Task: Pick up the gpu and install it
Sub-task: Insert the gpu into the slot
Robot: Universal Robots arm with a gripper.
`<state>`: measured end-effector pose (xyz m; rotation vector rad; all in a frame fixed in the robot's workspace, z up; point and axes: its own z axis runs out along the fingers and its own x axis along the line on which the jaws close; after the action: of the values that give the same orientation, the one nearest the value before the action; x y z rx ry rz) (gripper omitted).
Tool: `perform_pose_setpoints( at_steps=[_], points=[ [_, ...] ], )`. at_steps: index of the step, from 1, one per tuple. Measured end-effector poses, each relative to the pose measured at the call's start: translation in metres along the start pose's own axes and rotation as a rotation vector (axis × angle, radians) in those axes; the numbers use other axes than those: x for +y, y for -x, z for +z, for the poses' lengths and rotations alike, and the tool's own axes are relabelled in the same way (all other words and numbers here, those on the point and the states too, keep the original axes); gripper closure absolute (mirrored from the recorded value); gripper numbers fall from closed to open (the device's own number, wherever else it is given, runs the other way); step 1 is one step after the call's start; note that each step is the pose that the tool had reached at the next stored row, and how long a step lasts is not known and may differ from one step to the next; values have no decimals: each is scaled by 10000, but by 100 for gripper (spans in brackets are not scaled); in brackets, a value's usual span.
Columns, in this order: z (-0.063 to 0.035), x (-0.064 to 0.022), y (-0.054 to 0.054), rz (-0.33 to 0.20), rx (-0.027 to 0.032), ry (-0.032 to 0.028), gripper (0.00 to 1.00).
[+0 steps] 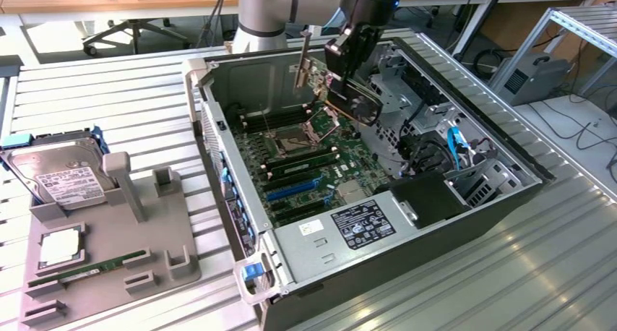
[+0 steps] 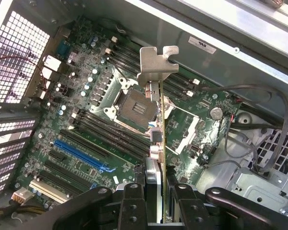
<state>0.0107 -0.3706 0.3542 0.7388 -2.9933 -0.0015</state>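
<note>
The gpu [image 1: 339,92] is a dark card with a silvery end bracket [image 1: 305,56]. It hangs upright in the air over the motherboard [image 1: 299,165] inside the open computer case [image 1: 222,78]. My gripper [image 1: 355,45] is shut on the card's upper edge. In the wrist view the gpu [image 2: 162,120] shows edge-on, its bracket [image 2: 156,64] pointing away from me, clamped between my two black fingers [image 2: 134,203]. Below it lie the CPU socket [image 2: 132,103] and the blue expansion slot [image 2: 81,155]; the card touches neither.
A grey holder tray [image 1: 144,237] on the exterior view's left carries a silver hard drive [image 1: 58,175], a CPU chip [image 1: 60,248] and a green RAM stick [image 1: 87,267]. The power supply [image 1: 357,226] lies along the case's near side, and the drive cage and cables crowd its right side.
</note>
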Motion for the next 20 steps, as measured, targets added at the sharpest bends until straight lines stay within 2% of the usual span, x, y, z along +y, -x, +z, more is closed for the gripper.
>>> perform_pose_setpoints(
  at_steps=[20],
  points=[
    [0,0,0,-541,8,-31,73]
  ],
)
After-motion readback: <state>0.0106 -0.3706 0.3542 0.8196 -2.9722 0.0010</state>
